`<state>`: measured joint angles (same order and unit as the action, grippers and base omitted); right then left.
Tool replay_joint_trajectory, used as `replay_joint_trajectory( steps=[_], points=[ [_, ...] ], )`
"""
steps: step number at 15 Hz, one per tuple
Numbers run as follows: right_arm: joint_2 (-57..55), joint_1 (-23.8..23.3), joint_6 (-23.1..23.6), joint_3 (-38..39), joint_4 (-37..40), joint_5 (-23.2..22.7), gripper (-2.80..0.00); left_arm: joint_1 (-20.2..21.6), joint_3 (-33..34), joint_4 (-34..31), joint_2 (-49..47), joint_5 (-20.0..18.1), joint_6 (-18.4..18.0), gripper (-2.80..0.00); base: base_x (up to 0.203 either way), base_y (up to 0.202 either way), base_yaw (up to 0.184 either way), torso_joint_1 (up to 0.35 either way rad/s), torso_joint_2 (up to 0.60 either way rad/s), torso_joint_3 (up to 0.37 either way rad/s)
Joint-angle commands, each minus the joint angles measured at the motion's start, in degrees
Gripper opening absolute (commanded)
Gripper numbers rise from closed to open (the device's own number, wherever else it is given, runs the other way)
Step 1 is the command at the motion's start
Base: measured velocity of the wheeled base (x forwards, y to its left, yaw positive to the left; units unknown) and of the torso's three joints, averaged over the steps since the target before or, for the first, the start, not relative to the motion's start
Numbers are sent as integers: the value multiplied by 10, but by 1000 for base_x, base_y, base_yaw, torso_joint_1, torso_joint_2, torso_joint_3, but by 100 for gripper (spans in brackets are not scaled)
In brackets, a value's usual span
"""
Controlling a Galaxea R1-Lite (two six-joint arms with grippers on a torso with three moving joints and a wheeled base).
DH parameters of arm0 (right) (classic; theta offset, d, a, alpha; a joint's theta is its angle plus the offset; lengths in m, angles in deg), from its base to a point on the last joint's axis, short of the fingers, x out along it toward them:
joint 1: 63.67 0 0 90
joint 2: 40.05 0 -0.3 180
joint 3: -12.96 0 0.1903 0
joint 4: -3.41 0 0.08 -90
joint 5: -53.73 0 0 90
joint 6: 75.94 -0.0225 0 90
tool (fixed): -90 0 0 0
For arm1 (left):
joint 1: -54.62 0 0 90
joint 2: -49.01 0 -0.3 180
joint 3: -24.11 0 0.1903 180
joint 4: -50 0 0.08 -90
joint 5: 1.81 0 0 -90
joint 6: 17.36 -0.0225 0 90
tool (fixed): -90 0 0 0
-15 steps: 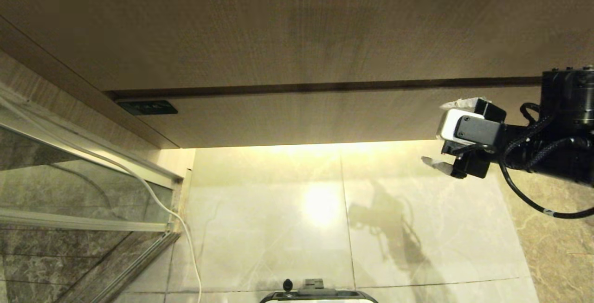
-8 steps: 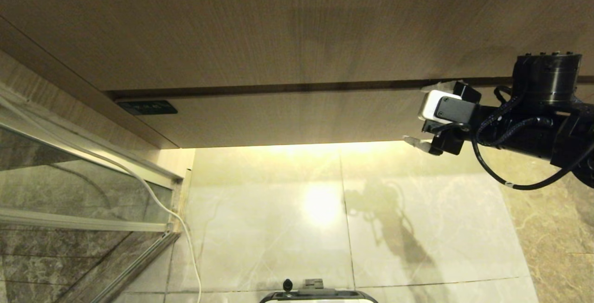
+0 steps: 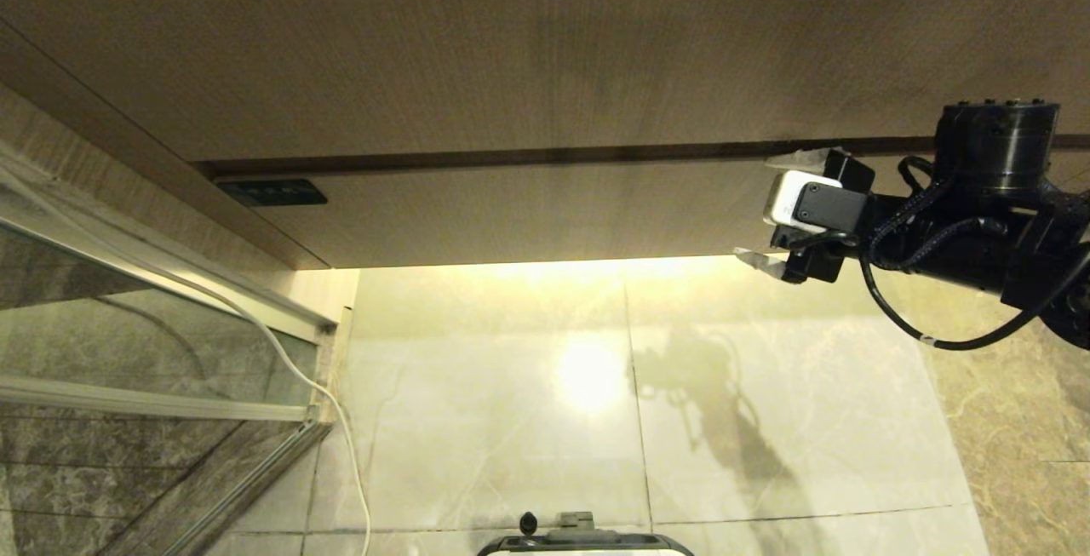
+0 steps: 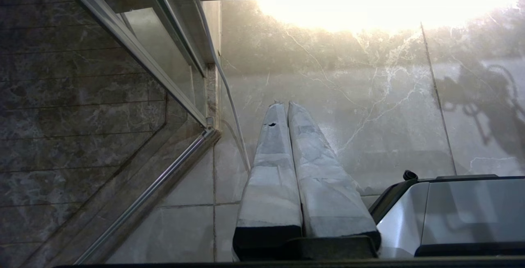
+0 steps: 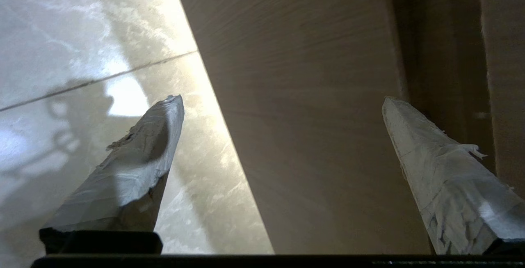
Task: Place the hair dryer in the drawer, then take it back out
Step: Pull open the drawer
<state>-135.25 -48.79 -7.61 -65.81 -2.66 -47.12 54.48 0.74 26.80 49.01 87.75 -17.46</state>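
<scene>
The hair dryer is out of view. The drawer (image 3: 528, 211) shows as a long grey-brown wood-grain front, shut, with a dark gap along its top edge. My right gripper (image 3: 764, 209) is open at the front's right part. One finger lies at the dark gap and the other at the lower edge, so the panel stands between them. The right wrist view shows the same: the right gripper (image 5: 281, 99) is spread wide across the drawer front (image 5: 311, 116), holding nothing. My left gripper (image 4: 284, 104) is shut and empty, parked low over the floor tiles.
A larger wood panel (image 3: 511, 45) rises above the gap. A glass shower screen (image 3: 153, 343) with a metal frame and a white cable (image 3: 289, 369) stand at the left. A small dark plate (image 3: 271, 193) sits at the drawer's left end. My base (image 3: 583, 541) is at the bottom, on the marble floor (image 3: 766, 420).
My right arm has moved a little forward and to the left, bringing the open gripper further astride the drawer's front. The left arm has not moved.
</scene>
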Motion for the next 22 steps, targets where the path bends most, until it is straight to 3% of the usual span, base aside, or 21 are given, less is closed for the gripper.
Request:
replay_joint_trajectory(
  steps=[1,11,22],
  points=[
    [25,1,7,21,6,-2,0,0,0,0,0,0,0,-280,0,0,0,0,0,0],
    [52,1,18,33,9,0,0,0,1,0,0,0,0,-280,0,0,0,0,0,0],
    [-63,0,16,-64,-23,8,0,0,0,0,0,0,0,-280,0,0,0,0,0,0]
  ],
)
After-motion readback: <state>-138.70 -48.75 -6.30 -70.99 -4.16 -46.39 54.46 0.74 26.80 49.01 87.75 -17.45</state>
